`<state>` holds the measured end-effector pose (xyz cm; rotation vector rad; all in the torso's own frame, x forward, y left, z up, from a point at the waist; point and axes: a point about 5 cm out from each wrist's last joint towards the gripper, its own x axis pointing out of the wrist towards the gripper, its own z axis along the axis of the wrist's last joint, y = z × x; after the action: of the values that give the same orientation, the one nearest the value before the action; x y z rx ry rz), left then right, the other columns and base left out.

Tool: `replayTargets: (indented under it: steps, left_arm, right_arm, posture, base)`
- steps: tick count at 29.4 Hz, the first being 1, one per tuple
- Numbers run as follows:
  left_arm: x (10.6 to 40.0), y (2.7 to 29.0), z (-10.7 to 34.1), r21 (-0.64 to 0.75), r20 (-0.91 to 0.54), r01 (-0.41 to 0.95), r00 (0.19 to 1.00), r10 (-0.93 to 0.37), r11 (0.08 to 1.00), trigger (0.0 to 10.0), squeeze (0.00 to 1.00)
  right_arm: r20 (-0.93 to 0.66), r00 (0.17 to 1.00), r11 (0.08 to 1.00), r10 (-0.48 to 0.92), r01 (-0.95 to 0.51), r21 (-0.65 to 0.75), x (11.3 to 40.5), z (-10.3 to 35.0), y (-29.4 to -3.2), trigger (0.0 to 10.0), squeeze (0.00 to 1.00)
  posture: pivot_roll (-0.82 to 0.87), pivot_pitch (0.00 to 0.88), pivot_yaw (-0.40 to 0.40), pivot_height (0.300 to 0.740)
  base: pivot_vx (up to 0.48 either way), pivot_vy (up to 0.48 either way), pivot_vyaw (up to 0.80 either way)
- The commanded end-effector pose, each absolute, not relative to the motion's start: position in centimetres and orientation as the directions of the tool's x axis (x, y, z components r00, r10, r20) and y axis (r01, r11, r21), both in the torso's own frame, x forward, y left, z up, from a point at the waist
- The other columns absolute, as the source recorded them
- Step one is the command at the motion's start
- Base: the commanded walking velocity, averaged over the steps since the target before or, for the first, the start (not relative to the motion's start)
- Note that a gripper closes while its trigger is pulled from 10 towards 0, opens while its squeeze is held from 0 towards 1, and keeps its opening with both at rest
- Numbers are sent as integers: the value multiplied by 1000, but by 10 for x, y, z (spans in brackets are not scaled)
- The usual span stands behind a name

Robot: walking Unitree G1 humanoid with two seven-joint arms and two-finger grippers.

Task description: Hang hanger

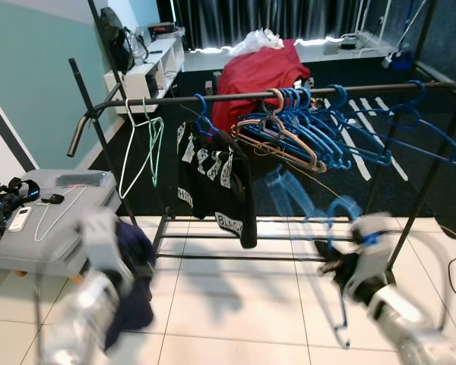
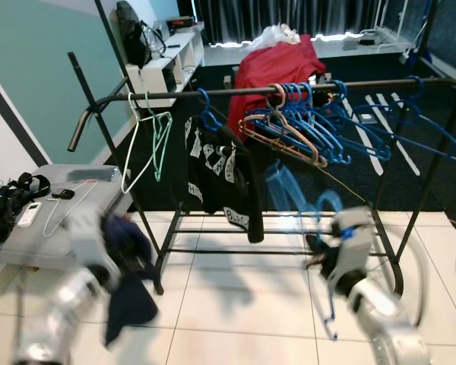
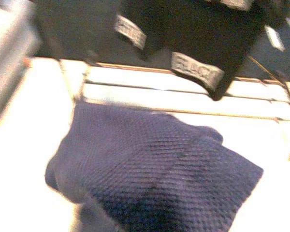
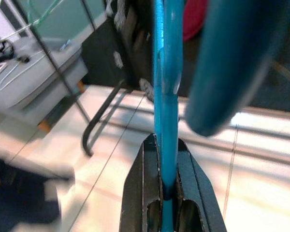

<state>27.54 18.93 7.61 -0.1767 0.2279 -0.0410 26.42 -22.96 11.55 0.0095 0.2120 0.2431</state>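
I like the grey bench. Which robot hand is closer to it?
Left. The left gripper, holding dark blue cloth, is beside the grey bench; the right gripper is across the rack.

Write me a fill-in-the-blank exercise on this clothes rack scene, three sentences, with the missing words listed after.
1. The right gripper is shut on a hanger whose colour is ____.
2. The left gripper holds a dark ____ cloth above the tiled floor.
3. On the rack rail, the black garment with white lettering hangs between the white and green hangers and the cluster of ____ hangers.

Missing words: blue; blue; blue
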Motion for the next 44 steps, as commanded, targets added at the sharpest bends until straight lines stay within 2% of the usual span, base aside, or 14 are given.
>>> replayTargets:
  steps: [1,2,3,9,21,31,39,44]
  left_arm:
    - [285,200,104,-179,-85,-8,996,-8,984,10000,0]
    - [285,200,104,-179,-85,-8,996,-8,984,10000,0]
    - [295,199,110,-246,-52,-33,998,21,969,10000,0]
    - [302,177,122,-173,-5,31,999,-33,984,10000,0]
    - [301,179,123,-230,-3,18,1000,-19,973,10000,0]
    - [307,176,125,-222,-3,26,1000,-27,975,10000,0]
    - [310,186,123,-287,-10,-39,999,38,957,10000,0]
    - [310,186,123,-296,-7,-25,1000,24,955,10000,0]
  right_arm:
    - [-178,951,967,254,-253,26,268,123,-229,10000,0]
    - [-178,951,967,254,-253,26,268,123,-229,10000,0]
    - [-202,937,953,287,-300,-36,274,122,-225,10000,0]
    - [-179,933,945,312,-324,-40,285,119,-214,10000,0]
    - [-169,927,938,335,-345,-37,288,118,-210,10000,0]
    - [-176,914,924,366,-379,-50,290,116,-205,10000,0]
    - [-187,902,912,388,-405,-61,293,112,-203,10000,0]
    - [-186,898,909,397,-413,-54,293,112,-202,10000,0]
  posture:
    - [-74,0,64,740]
    - [-74,0,64,740]
    - [-49,16,40,740]
    - [-30,29,32,740]
    - [-35,38,32,740]
    - [-41,33,35,740]
    - [-42,22,36,740]
    - [-44,23,36,740]
  base:
    - [0,0,650]
    - [0,0,650]
    - [0,0,650]
    - [0,0,656]
    - [0,0,656]
    - [0,0,662]
    - [0,0,663]
    - [0,0,661]
